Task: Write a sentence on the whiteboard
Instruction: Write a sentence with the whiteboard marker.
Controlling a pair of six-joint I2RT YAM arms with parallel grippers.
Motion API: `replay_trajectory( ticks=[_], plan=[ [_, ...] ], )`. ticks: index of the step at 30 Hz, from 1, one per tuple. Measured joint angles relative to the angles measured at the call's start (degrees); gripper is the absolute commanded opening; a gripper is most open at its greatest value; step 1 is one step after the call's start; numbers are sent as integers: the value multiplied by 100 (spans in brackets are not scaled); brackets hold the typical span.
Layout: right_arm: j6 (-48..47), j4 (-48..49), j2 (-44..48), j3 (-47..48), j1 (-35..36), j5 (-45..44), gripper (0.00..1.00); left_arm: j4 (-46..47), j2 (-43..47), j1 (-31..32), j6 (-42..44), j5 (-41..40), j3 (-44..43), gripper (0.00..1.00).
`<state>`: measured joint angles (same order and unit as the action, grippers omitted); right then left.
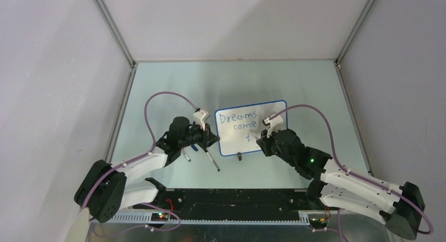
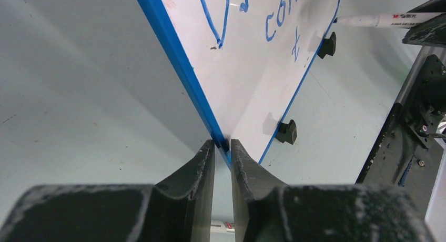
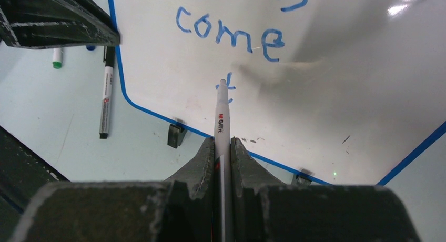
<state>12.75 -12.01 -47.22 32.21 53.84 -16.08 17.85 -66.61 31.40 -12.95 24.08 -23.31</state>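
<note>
The whiteboard [image 1: 273,131] lies tilted mid-table, white with a thin blue rim. On it the sentence [image 1: 237,117] reads "Dreams", "come" and a lone "t" in blue. My left gripper [image 1: 210,137] is shut on the board's left edge; in the left wrist view its fingertips [image 2: 223,143] pinch the blue rim [image 2: 179,63]. My right gripper [image 1: 261,139] sits at the board's near edge, shut on a white marker [image 3: 222,116]. The marker's tip hovers near the "t" [image 3: 230,89] below "come" [image 3: 231,34]. The right gripper's [image 3: 223,141] fingers clamp the marker's barrel.
Two loose markers [image 1: 212,161] [image 1: 185,156] lie on the table below the left gripper; the right wrist view shows one black-capped marker [image 3: 105,102] and a green-tipped one [image 3: 57,58]. Black clip feet [image 3: 176,134] [image 2: 286,131] stick out from the board's near edge. The arms' black base rail [image 1: 221,197] spans the front.
</note>
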Motion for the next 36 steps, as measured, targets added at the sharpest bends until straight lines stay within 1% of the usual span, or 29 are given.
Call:
replay_trajectory(
  ticks=[17,36],
  plan=[
    [7,9,-269,-70,96,-310,0,0,-2,0,0,4,0,23],
    [74,-15,-400,-70,92,-319,0,0,-2,0,0,4,0,23]
  ],
)
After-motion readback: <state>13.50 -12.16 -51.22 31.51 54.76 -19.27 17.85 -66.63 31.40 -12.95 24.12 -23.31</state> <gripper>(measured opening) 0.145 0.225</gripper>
